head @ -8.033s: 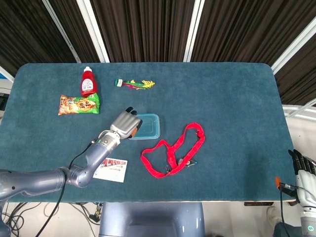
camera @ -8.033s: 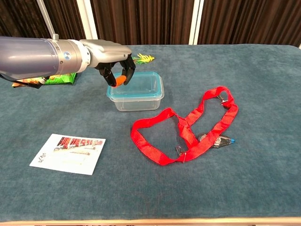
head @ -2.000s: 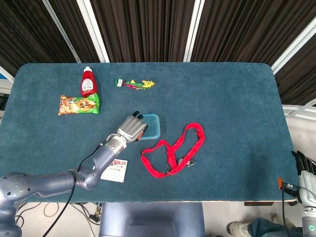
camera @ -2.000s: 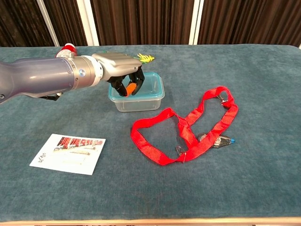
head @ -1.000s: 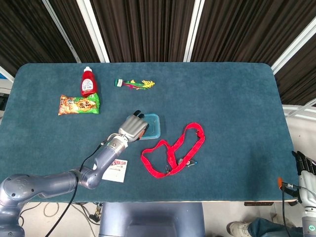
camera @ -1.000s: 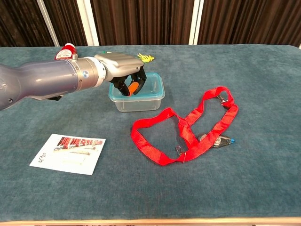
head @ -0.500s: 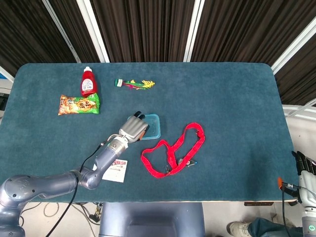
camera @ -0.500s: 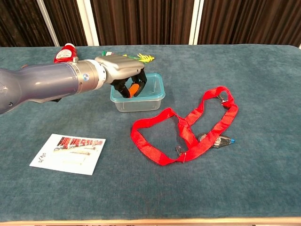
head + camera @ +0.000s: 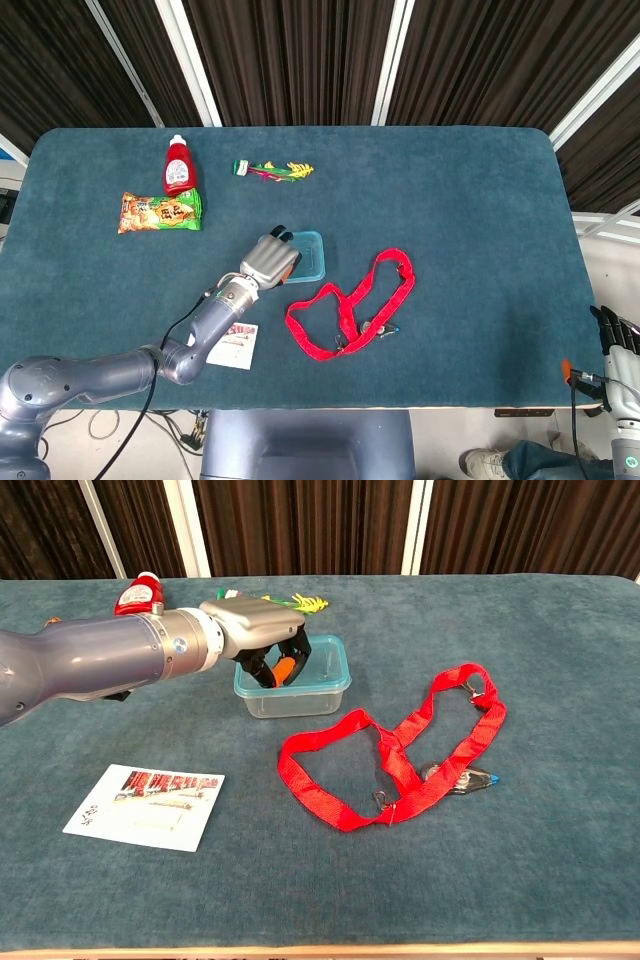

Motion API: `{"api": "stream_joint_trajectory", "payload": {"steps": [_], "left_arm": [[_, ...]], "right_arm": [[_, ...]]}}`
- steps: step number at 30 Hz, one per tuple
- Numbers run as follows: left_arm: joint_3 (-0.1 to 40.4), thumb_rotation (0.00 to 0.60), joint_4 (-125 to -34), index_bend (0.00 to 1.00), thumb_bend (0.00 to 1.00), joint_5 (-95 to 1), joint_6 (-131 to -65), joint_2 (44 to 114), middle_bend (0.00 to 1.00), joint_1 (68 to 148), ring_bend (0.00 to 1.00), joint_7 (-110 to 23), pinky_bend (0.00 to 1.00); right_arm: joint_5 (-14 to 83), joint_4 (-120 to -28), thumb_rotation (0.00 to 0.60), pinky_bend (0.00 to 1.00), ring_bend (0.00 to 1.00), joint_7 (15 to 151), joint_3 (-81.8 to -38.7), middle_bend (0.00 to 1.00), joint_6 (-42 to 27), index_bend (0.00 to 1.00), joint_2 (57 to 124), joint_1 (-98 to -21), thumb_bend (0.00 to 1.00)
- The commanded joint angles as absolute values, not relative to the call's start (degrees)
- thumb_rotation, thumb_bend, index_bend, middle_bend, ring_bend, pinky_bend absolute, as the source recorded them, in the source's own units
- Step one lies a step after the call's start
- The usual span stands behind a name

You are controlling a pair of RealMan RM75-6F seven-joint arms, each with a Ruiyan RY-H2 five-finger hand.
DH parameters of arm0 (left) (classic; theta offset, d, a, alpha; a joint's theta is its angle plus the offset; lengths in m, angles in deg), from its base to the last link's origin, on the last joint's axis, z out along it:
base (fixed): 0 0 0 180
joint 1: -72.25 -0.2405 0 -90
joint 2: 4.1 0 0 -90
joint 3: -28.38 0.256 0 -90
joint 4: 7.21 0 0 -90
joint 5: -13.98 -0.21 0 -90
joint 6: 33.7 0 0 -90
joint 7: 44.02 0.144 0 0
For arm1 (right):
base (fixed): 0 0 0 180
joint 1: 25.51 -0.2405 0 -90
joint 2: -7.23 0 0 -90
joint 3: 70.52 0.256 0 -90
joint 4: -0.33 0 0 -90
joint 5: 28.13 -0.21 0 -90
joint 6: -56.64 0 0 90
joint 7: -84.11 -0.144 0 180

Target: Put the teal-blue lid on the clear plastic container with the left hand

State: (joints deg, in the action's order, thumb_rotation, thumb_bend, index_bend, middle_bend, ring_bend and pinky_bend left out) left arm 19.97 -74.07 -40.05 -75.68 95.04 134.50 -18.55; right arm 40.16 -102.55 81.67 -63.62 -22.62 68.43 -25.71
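The table [image 9: 560,630] wears a matt teal cloth with a soft, slightly napped look. The clear plastic container [image 9: 300,695] has smooth see-through walls, and the teal-blue lid [image 9: 325,665] on it looks like smooth plastic with a faint sheen. The left hand [image 9: 262,640] has a satin grey metallic shell and dark matt fingers [image 9: 300,652], its arm smooth and lightly glossy. The red lanyard [image 9: 400,755] at centre is matt woven strap with small shiny metal clips. The card [image 9: 145,805] at lower left is smooth printed paper. The ketchup bottle [image 9: 179,166] is glossy red plastic, the snack packet [image 9: 160,211] shiny film.
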Motion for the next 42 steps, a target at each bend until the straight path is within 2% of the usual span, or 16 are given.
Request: {"api": "stream_joint_trajectory", "payload": {"steps": [1,15,27,35,42], "left_arm": [[19.51,0.600,-75.27,0.62,0.57,-40.37,-76.31,94.25,0.52,134.61,0.20,-18.10,0.13],[15.72,0.600,-80.74,0.62,0.57,-42.76,-79.27,91.76,0.52,136.84,0.20,-16.78,0.13],[14.75,0.600,-76.72,0.63,0.57,-35.60,-76.75,95.82,0.53,140.55,0.20,-11.12,0.13],[16.38,0.600,-75.11,0.63,0.56,-35.41,-76.08,96.78,0.53,140.62,0.20,-10.93,0.13],[15.61,0.600,-71.68,0.63,0.57,-34.59,-75.36,98.80,0.53,141.28,0.20,-12.15,0.13]], "right_arm": [[40.16,-102.53,0.600,0.00,0.02,81.70,-63.65,0.04,-22.57,0.08,68.44,-25.72,0.39],[40.11,-102.49,0.600,0.00,0.02,81.81,-63.62,0.04,-22.69,0.08,68.51,-25.71,0.39],[39.77,-102.49,0.600,0.00,0.02,81.76,-63.47,0.04,-22.70,0.08,68.48,-25.69,0.39],[39.70,-102.46,0.600,0.00,0.02,81.60,-63.47,0.04,-22.53,0.08,68.42,-25.71,0.39],[39.39,-102.50,0.600,0.00,0.02,81.80,-63.41,0.04,-22.53,0.08,68.49,-25.70,0.39]]}}
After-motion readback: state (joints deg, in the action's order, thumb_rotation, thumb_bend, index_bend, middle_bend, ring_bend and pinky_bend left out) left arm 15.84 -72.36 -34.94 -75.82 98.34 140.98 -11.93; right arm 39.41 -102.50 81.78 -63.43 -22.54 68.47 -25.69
